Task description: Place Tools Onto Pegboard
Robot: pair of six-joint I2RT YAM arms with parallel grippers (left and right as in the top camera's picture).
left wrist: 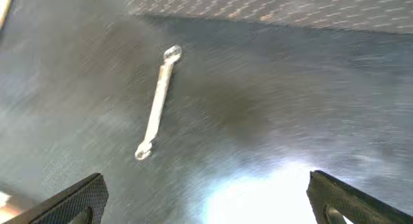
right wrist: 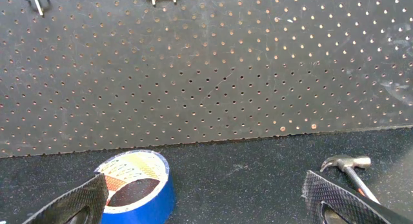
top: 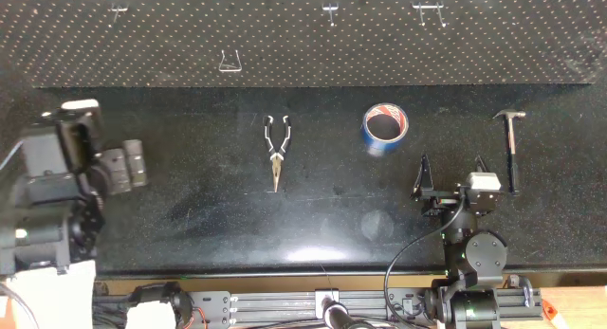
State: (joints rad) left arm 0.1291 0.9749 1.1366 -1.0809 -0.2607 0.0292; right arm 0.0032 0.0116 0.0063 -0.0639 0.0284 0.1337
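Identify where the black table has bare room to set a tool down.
The widest bare patch lies between the left hand and the silver needle-nose pliers. A narrower one lies between the pliers and the blue tape roll. It is crowded at the right: tape roll, right hand and steel-headed hammer sit close together.

My wrench (left wrist: 155, 102) looks all smeary, but I can still make out its ends. The fingers of my left gripper (left wrist: 205, 188) poke in at the corners, and the edge cuts them off. One finger of my right gripper (right wrist: 205, 188) hides part of my blue tape roll (right wrist: 153, 197). The other finger hides the handle of my hammer (right wrist: 344, 163). The hooks (top: 429, 10) on the pegboard (top: 379, 54) are small, but I can tell their shape.
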